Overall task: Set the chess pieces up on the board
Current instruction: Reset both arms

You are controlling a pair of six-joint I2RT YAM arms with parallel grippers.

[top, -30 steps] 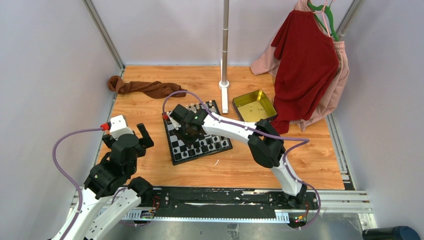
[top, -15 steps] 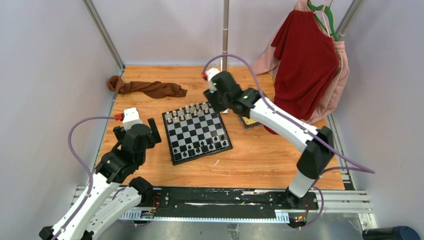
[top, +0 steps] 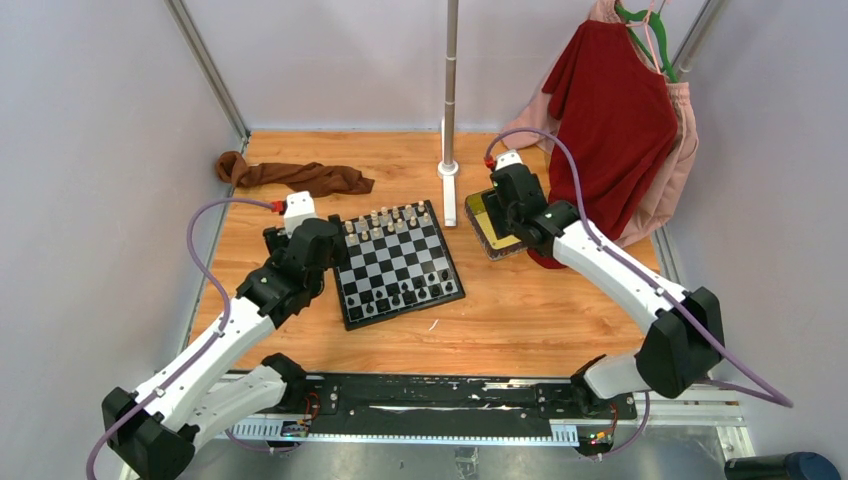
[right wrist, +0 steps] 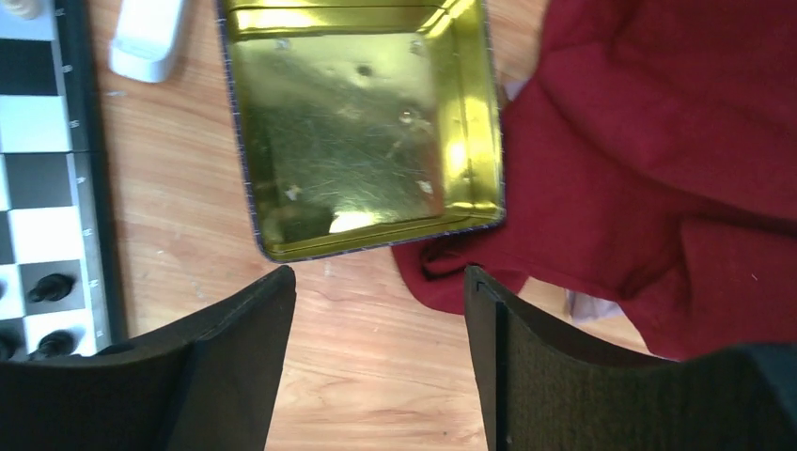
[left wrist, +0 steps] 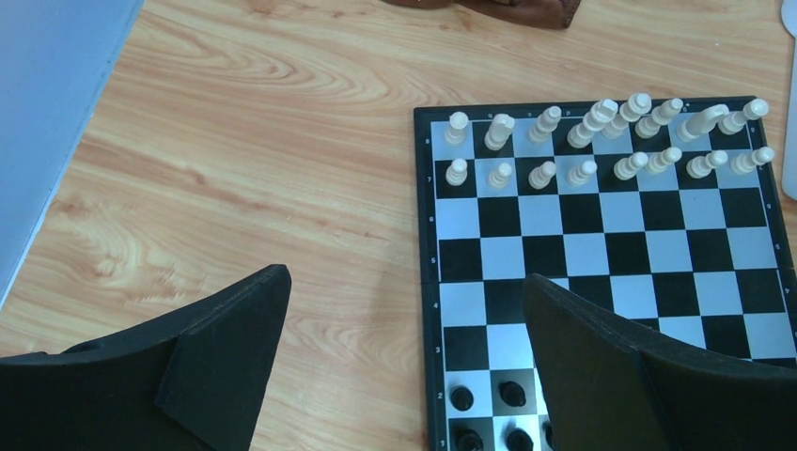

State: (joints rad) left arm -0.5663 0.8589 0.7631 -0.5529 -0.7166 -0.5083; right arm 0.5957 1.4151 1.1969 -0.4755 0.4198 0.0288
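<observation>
We judge the setup nearly done: the pale pieces (left wrist: 583, 172) fill two rows at the far side of the board (top: 395, 262), and the black pieces (left wrist: 512, 393) stand at its near side. The left gripper (left wrist: 404, 284) hovers over the board's left edge, the right gripper (right wrist: 378, 277) over the tin (right wrist: 357, 141) to the right of the board. The left is wide open, the right partly open, and both hold nothing. Only the right wrist view shows the tin bare inside, so next, we think, comes a check for leaning pieces.

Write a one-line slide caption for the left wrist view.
Open left gripper hovers over the board's edge; cream pieces fill the two far rows, black pieces sit nearest.
</observation>
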